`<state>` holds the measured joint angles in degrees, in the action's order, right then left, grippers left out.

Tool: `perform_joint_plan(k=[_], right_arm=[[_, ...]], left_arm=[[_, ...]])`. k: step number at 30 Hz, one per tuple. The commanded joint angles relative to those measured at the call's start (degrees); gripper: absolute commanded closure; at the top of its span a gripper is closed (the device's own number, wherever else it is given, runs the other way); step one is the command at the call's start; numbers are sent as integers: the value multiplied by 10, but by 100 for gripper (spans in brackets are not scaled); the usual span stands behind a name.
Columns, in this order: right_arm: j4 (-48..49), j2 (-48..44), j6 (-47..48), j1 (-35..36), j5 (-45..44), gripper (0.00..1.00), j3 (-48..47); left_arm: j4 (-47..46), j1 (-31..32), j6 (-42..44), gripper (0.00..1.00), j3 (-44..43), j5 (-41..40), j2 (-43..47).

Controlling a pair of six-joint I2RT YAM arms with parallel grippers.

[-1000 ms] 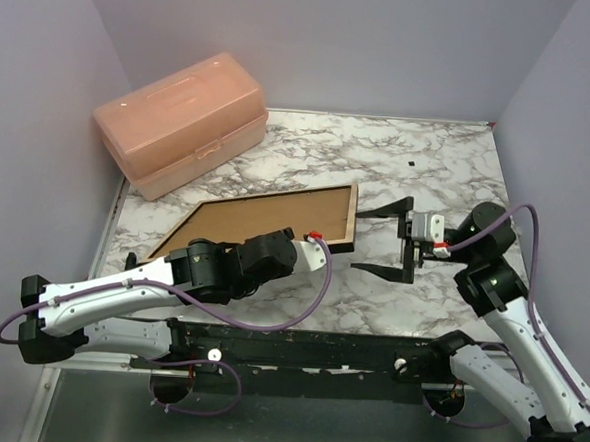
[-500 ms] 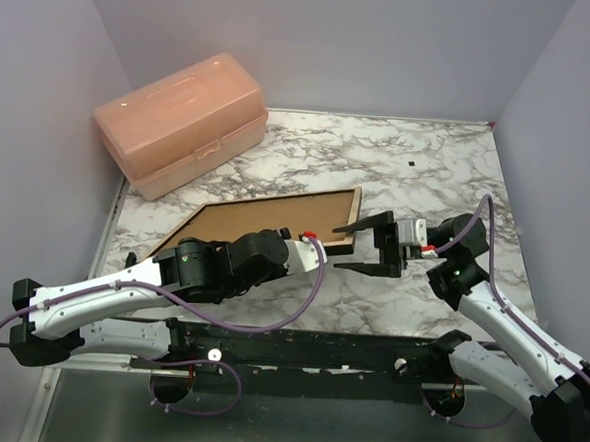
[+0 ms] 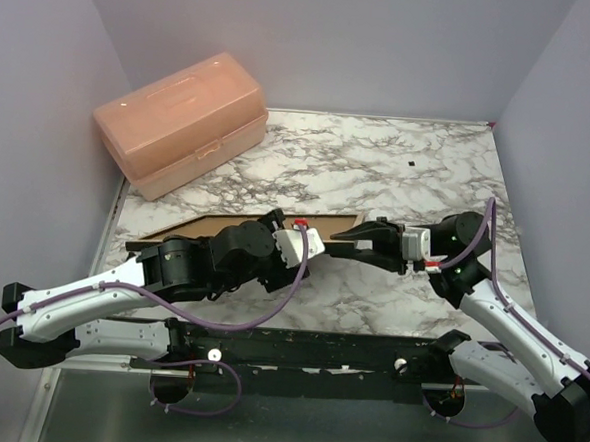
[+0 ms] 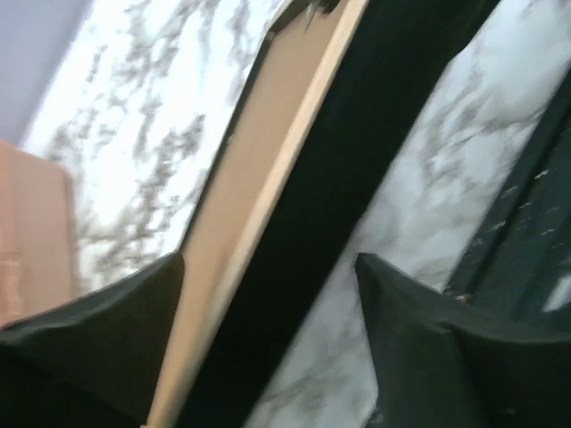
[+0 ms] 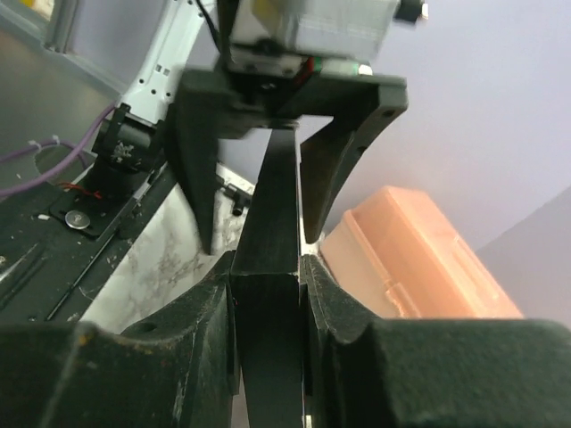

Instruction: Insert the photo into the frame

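- While the right gripper pinches it from one end, the frame stands on edge near the middle of the table. In the right wrist view it appears as a narrow dark bar running straight away from the camera.
- From above, only a slim brown sliver of it shows, slanting from the left near side toward the centre, so it is tipped up steeply rather than lying flat. I cannot tell whether its lower edge touches the table.
- In the left wrist view its light tan wood face sits beside its black side, crossing the picture on a diagonal.
- Both pads of the right gripper press against the frame's two faces with no gap showing, so it has hold of the frame.
- The left gripper meets the frame partway along its near edge. Its jaws are parted and straddle the edge, one finger on each side, with space showing between the fingers and the frame in the right wrist view, so it holds nothing.
- The two grippers face each other, close together, over the near centre of the marble-patterned table.
- A closed translucent pink plastic box sits at the far left of the table, well apart from the frame.
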<state>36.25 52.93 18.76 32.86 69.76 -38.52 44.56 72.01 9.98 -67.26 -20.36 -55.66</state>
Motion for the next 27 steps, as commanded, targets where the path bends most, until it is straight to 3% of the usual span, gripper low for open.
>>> perform_joint_plan(k=[1, 3, 10, 13, 16, 27], right_arm=[[-82, -1, -63, 7, -35, 100, -13], [-84, -4, -77, 7, -33, 100, -15], [-84, -31, -201, 7, -91, 100, -22], [-98, -36, -297, 6, -154, 100, -38], [-180, -28, -352, 6, -223, 100, -76], [-342, -33, -462, 5, -537, 99, -56]], left_arm=[[-74, 2, -97, 10, -14, 46, 4], [-79, 3, -97, 2, -26, 37, 11], [-119, 2, -97, 2, -60, 26, 57], [-148, 2, -113, 2, -54, 26, 83], [-170, 2, -119, 2, -44, 18, 100], [-162, 0, -197, 1, -23, 13, 63]])
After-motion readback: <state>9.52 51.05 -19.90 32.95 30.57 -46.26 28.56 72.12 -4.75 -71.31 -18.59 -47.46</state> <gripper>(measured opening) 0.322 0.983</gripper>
